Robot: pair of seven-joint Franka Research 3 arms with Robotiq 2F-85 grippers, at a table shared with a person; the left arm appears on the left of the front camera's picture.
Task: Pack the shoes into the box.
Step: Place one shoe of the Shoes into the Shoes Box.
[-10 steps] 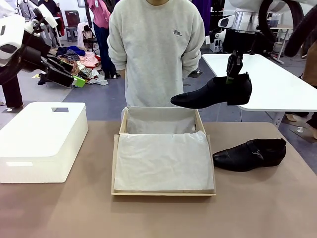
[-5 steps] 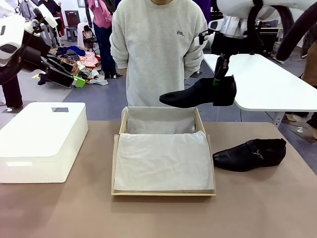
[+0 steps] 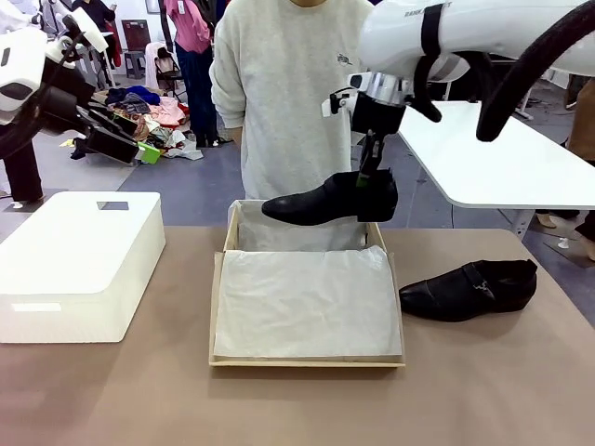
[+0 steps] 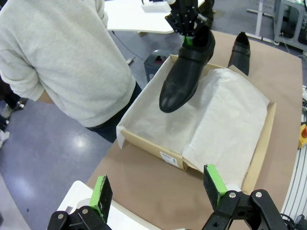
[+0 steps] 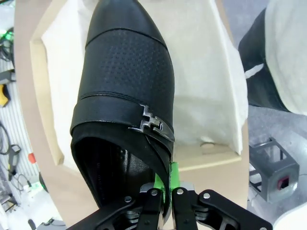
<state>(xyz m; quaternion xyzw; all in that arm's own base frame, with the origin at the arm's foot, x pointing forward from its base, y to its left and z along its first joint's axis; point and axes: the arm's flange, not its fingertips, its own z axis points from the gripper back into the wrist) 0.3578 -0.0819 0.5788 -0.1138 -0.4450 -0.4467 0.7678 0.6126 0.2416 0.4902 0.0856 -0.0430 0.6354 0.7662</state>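
Front view, nearest items first. The brown table (image 3: 112, 400) carries the box (image 3: 216, 321) at its centre, open side up. The box is lined with white tissue paper (image 3: 307, 302), which covers the floor and rises against the far wall. The second shoe (image 3: 469, 290) rests on its sole on the table just beside the box's right wall. Its toe points toward the box and its buckle (image 3: 482, 286) faces the camera. Contact with the wall cannot be determined. The white bin (image 3: 79, 265) stands on the table at the robot's left, apart from the box.

Over the far end of the box, the right gripper (image 3: 369, 175) points downward. Its jaws are clamped almost fully together on the heel-end collar of the held shoe (image 3: 321, 202). This shoe hangs in the air, roughly level, toe toward the robot's left, clear of the tissue paper. In the right wrist view, the green pads (image 5: 175, 173) pinch the thin leather rim at the shoe's opening, with the box below the toe.

In the left wrist view, the left gripper (image 4: 157, 186) is raised and looks down at the box from the side. Its jaws are at full spread, with nothing between them.

A person (image 3: 288, 102) in a grey sweatshirt stands at the far edge of the table, directly behind the box.
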